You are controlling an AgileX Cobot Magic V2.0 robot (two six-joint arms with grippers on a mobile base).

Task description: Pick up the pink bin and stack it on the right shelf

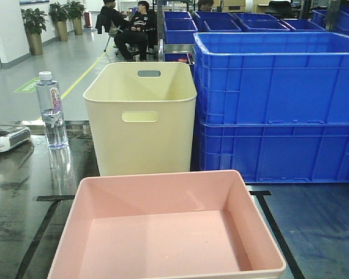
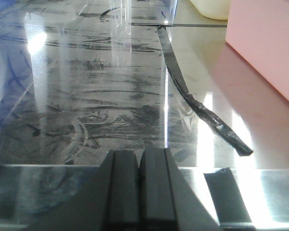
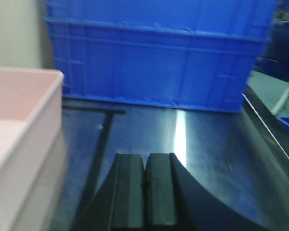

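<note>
The pink bin (image 1: 168, 229) sits empty on the dark glossy shelf top (image 1: 11, 192), inside black tape lines (image 1: 273, 224). Its side also shows at the right of the left wrist view (image 2: 269, 53) and at the left of the right wrist view (image 3: 19, 120). My left gripper (image 2: 138, 156) is shut and empty, low over the shelf top to the bin's left. My right gripper (image 3: 145, 161) is shut and empty, well above the shelf top (image 3: 202, 154) to the bin's right. Neither gripper shows in the front view.
A taller cream bin (image 1: 141, 116) with handle slots stands behind the pink bin. Stacked blue crates (image 1: 279, 104) stand at the back right, also in the right wrist view (image 3: 154, 53). A water bottle (image 1: 51, 110) stands at the left. Peeling tape (image 2: 202, 113) lies beside the bin.
</note>
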